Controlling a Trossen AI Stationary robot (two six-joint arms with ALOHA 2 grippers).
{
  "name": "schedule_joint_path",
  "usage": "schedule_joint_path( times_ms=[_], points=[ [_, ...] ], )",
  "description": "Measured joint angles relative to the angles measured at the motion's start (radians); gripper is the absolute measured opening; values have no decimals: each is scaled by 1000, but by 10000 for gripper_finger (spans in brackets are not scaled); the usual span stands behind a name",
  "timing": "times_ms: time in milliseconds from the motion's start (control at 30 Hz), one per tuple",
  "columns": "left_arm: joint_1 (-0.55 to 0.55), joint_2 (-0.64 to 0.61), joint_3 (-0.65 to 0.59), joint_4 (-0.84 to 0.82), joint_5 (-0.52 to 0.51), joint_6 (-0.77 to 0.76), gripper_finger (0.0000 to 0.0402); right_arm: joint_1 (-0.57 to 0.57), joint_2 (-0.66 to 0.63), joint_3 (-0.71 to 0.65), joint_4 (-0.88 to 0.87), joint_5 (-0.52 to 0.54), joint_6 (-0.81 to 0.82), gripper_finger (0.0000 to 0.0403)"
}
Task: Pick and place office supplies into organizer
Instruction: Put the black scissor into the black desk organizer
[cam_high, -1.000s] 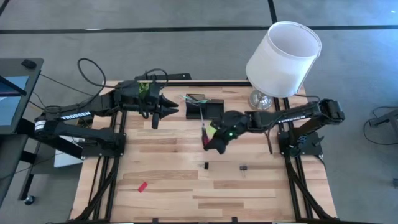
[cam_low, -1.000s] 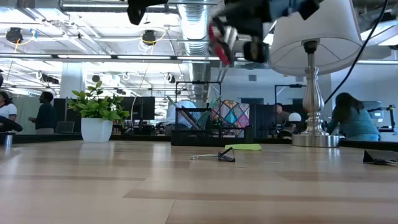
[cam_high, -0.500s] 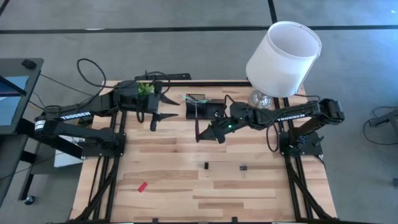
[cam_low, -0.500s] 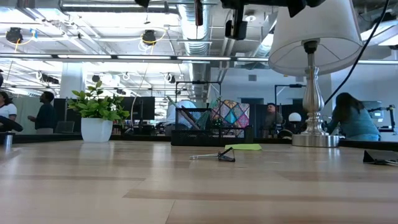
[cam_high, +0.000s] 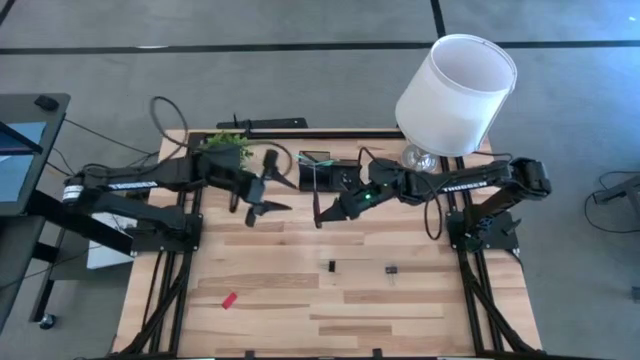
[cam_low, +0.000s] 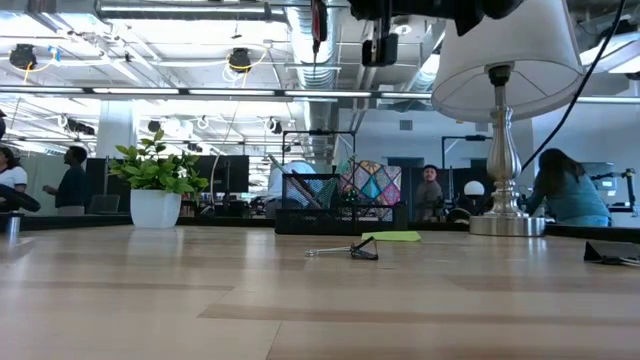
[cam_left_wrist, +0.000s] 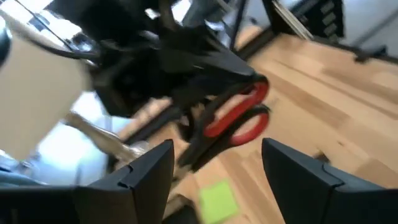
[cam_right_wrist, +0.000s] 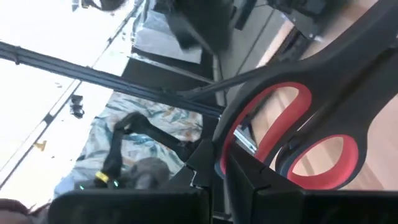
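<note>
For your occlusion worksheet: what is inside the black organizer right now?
In the high view the organizer shows a thin green pen in its taller part. The right gripper, shut on the scissors, covers part of it, so the rest cannot be seen.

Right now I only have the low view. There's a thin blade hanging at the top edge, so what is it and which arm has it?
Observer: The right gripper is shut on the red-handled scissors, gripping them at the handles.
Operator: Where's the other arm?
Observer: The left gripper is open and empty, just to the left of the scissors as seen from above.
Operator: Are the scissors over the tray?
Observer: Partly. From above their blades reach across the left part of the small black mesh organizer, with the handles on its side toward the middle of the table.
</note>
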Motion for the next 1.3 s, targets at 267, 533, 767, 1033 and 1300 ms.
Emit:
schedule_joint_path(
  times_ms=[267, 533, 767, 1033, 1300],
  points=[
    [-21, 91, -1, 62, -210, 42, 230, -6, 87, -1, 328, -82, 171, 15],
    [-21, 92, 0, 18, -219, 113, 216, -11, 108, -2, 360, -109, 195, 18],
    [-22, 114, 0, 36, -218, 85, 199, -15, 108, -2, 371, -114, 191, 19],
    [-23, 138, -1, 46, -225, 86, 165, -14, 108, -2, 363, -129, 164, 19],
    [-23, 138, -1, 30, -228, 101, 85, -14, 108, -2, 362, -130, 143, 21]
  ],
)
